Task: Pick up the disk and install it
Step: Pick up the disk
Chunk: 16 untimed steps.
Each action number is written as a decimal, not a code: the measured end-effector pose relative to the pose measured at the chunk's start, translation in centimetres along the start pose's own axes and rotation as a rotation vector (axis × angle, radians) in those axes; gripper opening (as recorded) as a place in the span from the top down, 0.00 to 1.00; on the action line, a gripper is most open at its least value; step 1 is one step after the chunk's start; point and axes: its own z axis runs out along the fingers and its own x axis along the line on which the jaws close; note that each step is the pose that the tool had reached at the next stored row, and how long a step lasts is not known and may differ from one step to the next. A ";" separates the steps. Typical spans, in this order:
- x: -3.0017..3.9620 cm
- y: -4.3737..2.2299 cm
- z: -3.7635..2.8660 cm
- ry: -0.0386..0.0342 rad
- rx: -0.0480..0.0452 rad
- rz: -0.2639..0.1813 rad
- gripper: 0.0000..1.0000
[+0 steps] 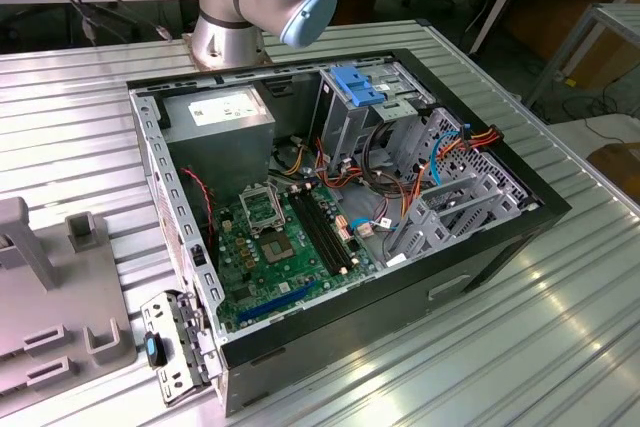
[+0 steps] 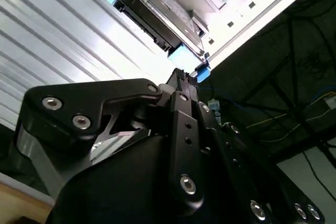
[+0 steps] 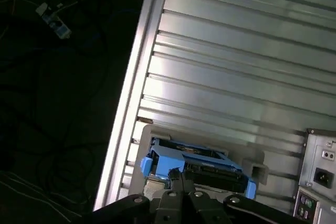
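Ribbed metal table [image 1: 560,337] w/ an open PC case [image 1: 470,272] lying on its side, that's the setup. The disk [image 2: 157,17], grey drive in its blue frame, isn't in the case. In both wrist views it sits near the table's edge, and in the first wrist view it looks cradled in a light-grey holder [image 3: 256,170], w/ what looks like the case's rear panel [image 3: 317,177] not far off. Pincer [image 3: 181,181] is shut w/ nothing in it, but tbh can't tell whether it's touching the blue frame or up higher than the disk. Progress imo: early, grab stage at best. Disk doesn't look lifted and the install is all left to do. Exterior view: the drive cage inside the case has another blue carrier [image 1: 356,84] on top, mobo and cables exposed, and the arm [image 1: 225,32] stands on the table just behind the case.
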 end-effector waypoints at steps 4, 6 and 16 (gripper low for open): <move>0.00 0.00 0.00 0.0061 -0.0030 -0.138 0.89; 0.00 0.00 0.00 0.0081 -0.0041 -0.183 0.89; 0.00 0.00 0.00 0.0196 -0.0098 -0.445 0.89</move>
